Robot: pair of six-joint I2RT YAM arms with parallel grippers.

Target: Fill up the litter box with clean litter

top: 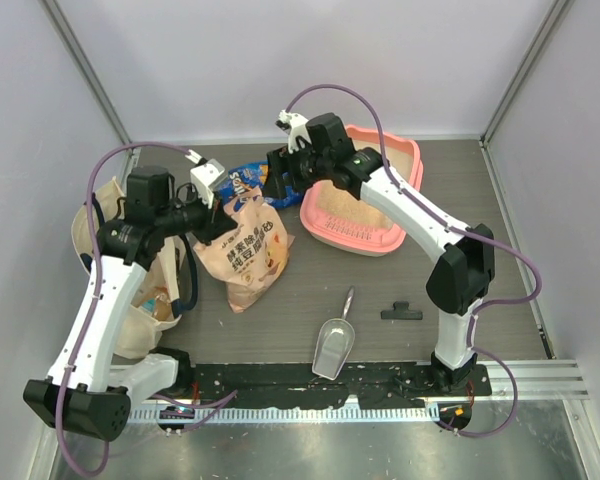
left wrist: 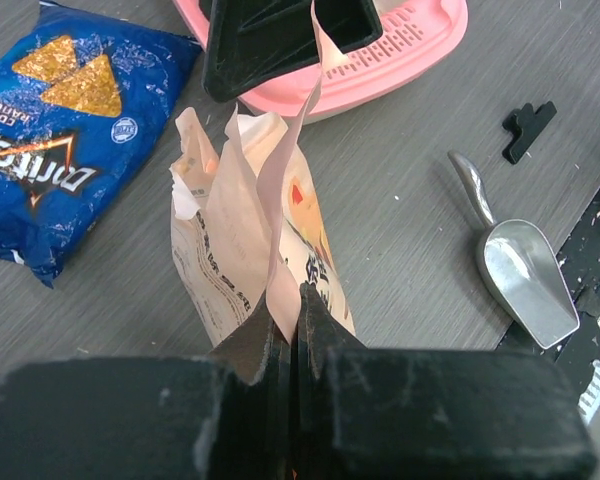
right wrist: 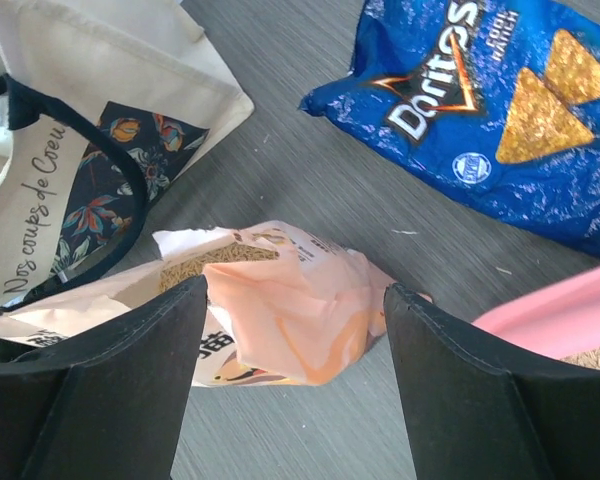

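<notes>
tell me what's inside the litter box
Beige litter covers the visible floor of the litter box. The right arm crosses above it, so part of the floor is hidden and cannot be checked.

Litter box [top: 356, 233]: we see a pink tray, flat on the table, at the back, just right of centre.
Clean litter [top: 342, 208]: we see beige granules covering its floor.
</notes>
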